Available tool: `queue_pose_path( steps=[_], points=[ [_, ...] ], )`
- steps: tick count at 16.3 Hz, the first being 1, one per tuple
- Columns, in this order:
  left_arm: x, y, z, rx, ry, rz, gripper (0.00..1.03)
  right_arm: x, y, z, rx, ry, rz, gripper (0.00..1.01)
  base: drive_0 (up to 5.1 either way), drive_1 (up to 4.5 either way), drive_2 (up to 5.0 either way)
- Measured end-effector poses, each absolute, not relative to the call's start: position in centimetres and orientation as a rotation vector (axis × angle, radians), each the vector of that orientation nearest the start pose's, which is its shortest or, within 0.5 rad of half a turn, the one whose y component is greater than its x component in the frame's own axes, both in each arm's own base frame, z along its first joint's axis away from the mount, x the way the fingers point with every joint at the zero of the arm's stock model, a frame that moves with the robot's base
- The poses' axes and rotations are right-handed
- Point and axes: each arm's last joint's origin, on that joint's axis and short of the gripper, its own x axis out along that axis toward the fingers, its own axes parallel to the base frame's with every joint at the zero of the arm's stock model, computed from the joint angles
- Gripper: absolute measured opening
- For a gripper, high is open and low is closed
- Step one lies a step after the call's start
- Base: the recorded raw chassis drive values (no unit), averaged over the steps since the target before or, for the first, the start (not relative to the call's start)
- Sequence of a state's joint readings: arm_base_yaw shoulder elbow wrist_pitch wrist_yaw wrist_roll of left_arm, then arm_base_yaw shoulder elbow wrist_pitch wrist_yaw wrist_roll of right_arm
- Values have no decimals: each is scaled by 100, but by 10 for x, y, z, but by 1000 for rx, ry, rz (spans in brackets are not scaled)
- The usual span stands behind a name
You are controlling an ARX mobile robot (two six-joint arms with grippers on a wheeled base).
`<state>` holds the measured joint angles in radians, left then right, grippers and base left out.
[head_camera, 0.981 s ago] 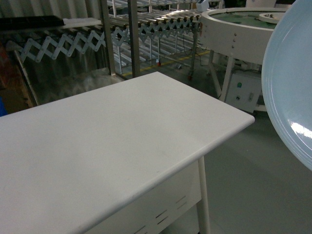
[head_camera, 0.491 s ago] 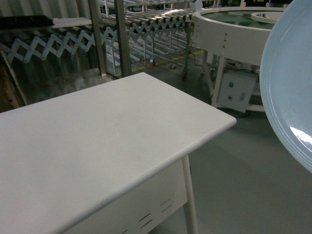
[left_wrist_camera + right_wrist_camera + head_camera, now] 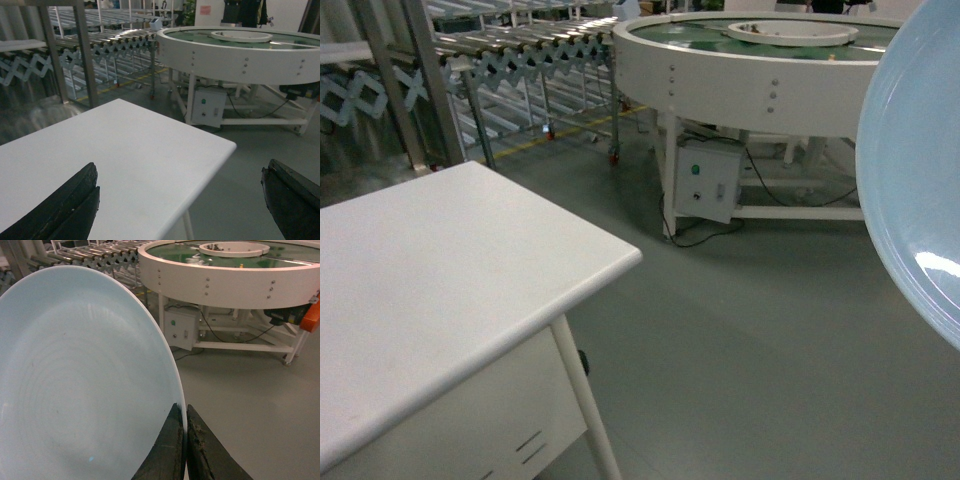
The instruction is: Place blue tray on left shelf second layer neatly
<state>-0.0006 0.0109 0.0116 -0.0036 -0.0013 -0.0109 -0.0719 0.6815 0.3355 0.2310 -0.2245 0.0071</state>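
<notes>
The blue tray [image 3: 85, 375] is a pale, smooth, shallow dish held up on edge, filling the left of the right wrist view. My right gripper [image 3: 182, 406] is shut on its rim, one finger on each side. In the head view the tray [image 3: 920, 170] covers the right edge, above the floor and away from the table. My left gripper [image 3: 180, 170] hangs open over the white table's corner with nothing between its dark fingers [image 3: 75, 200]. The left shelf second layer is out of view.
A white flat-topped table [image 3: 440, 270] fills the lower left. Behind it stand steel upright posts [image 3: 405, 90] and extendable roller conveyors [image 3: 540, 50]. A large round white conveyor [image 3: 760, 75] with a control box [image 3: 705, 180] stands ahead across grey floor [image 3: 740, 350].
The head view has swung right: the table and posts slid left, and the round conveyor came to the centre. The tray stays at the right edge, still gripped.
</notes>
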Motion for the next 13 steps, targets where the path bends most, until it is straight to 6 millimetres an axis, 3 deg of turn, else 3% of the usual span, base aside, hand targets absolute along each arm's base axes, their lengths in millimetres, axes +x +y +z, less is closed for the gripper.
queue_pose_path(
  steps=[13],
  points=[
    [98,0,166,-11,2,-1,98,161,-5,232,25,116,153,2,277,-238,-498]
  ],
)
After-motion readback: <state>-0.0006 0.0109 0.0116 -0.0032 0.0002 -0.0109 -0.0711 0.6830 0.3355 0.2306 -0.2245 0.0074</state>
